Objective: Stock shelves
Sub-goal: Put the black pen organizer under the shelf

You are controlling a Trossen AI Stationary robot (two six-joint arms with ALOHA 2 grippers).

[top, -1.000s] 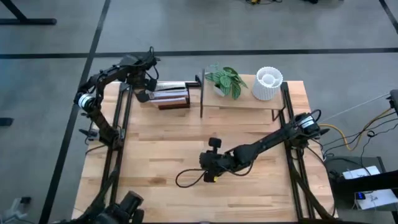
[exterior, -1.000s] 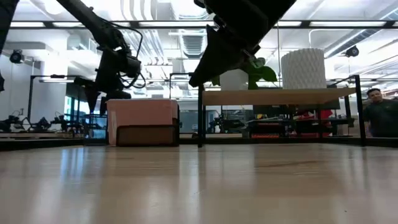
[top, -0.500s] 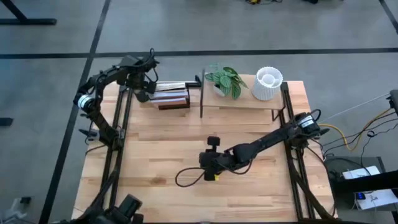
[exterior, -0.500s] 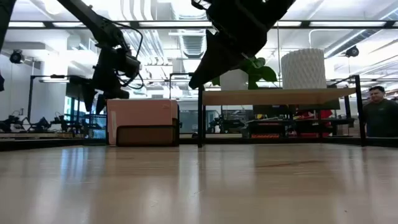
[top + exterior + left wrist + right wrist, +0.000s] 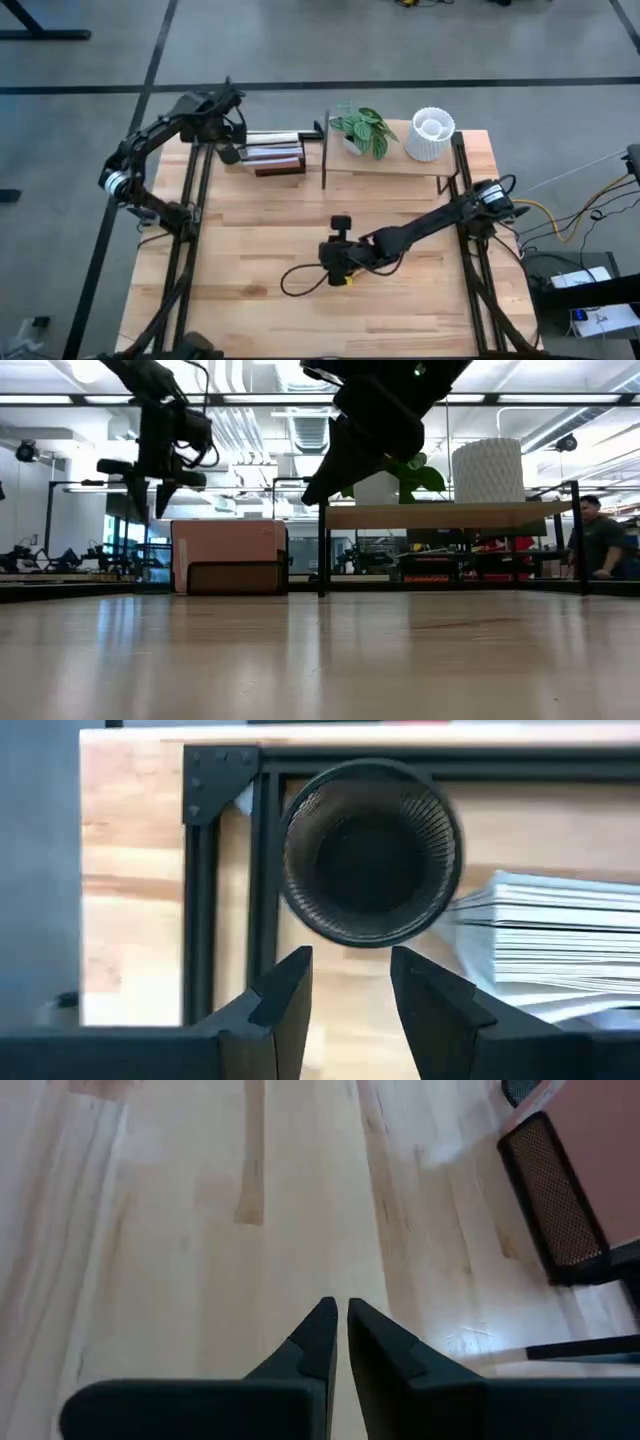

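shelves (image 5: 385, 160) stand at the far edge of the table (image 5: 260, 250), right of centre: black frame, pale board on top. on the board a leafy plant (image 5: 362, 128) toward its left end and a white ribbed pot (image 5: 432, 134) at its right end. just left of the shelves, a row of books (image 5: 273, 153) in a dark mesh rack. left gripper (image 5: 226, 128) hangs above the table's far left corner, beside the books; fingers (image 5: 285, 995) parted a moderate way, nothing between them. straight below it in the left wrist view, a round black mesh cup (image 5: 370, 853), next to the book pages. right gripper (image 5: 338, 222) is over mid-table, well apart from the shelves, fingers (image 5: 318, 1338) nearly together with only a thin gap, holding nothing. in the low view a person (image 5: 598, 545) stands in the room behind.
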